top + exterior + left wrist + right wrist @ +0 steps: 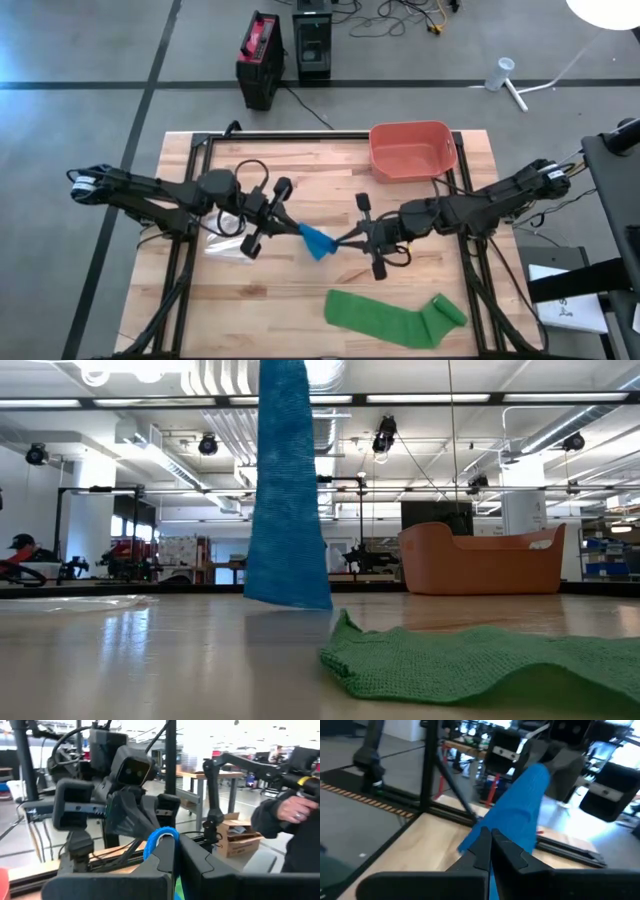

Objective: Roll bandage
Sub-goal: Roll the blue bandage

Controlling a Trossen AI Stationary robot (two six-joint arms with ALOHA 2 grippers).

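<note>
A blue bandage (317,242) hangs as a strip between my two grippers at mid-table. In the low view it (287,500) drops from above, and its lower end (290,598) is at the table top. My left gripper (290,228) is shut on it from the left. My right gripper (343,240) is shut on it from the right. A green bandage (392,317) lies flat near the front edge, one end rolled (447,310). It also shows in the low view (470,665). My left gripper pinches the blue bandage's upper part (159,838) between its two fingertips, coming level from the table's left. The cloth curls in a loop over the fingertips. The rest hangs below, out of this view. My right gripper pinches the blue bandage's upper part (496,831) between its two fingertips, coming level from the table's right. The cloth runs from the fingertips toward the left gripper (570,770). The strip hangs down below the hold.
An orange bin (412,150) stands at the back right of the table. A clear plastic wrapper (225,246) lies under the left arm. A person (292,825) stands beyond the table in the left wrist view. Bare wood shows at the front left.
</note>
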